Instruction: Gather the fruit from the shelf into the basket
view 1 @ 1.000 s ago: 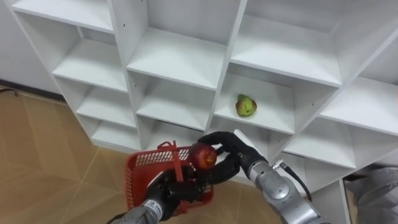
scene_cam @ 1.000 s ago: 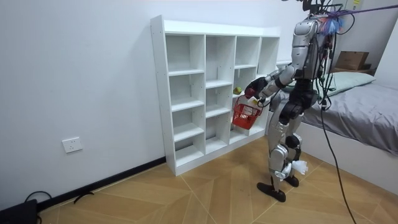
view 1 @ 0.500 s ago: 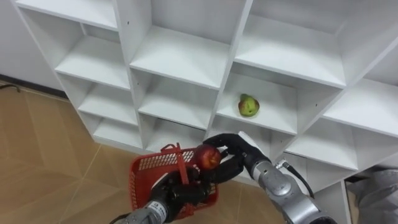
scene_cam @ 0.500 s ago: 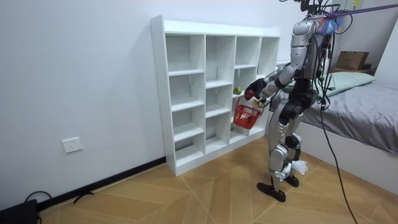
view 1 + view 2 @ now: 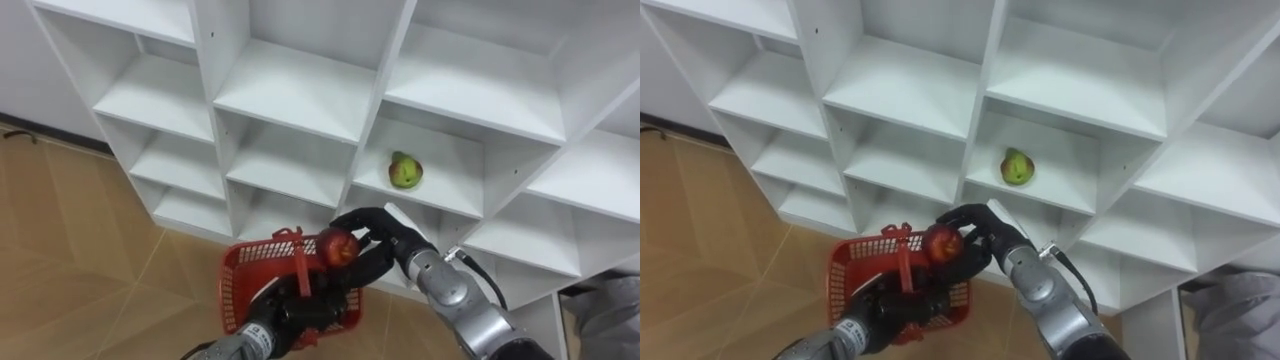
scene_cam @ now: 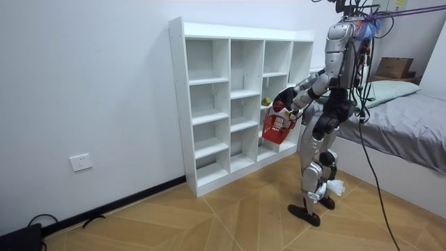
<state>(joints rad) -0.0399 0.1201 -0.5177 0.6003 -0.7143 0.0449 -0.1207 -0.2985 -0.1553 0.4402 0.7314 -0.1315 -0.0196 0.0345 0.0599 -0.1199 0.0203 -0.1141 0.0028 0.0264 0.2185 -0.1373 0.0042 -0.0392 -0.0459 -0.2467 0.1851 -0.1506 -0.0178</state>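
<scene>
My right hand [image 5: 378, 245] is curled round a red apple [image 5: 337, 247] and holds it just over the far rim of a red plastic basket [image 5: 252, 283]. My left hand [image 5: 292, 312] grips the basket by its upright handle, low in the eye views. A green pear-like fruit [image 5: 404, 172] lies alone in a shelf compartment of the white closet [image 5: 300, 95], up and to the right of the apple. In the room view I stand facing the closet [image 6: 240, 97] with the basket [image 6: 277, 127] held at hip height.
The closet's other compartments look bare. Wooden floor [image 5: 70, 260] lies to the left below the shelves. In the room view a bed [image 6: 411, 118] stands behind me at the room view's right, with a cardboard box [image 6: 394, 67] further back.
The basket and the apple have shifted a little to the right and nearer the shelves. The apple now sits closer over the basket's rim. The pear stays where it was.
</scene>
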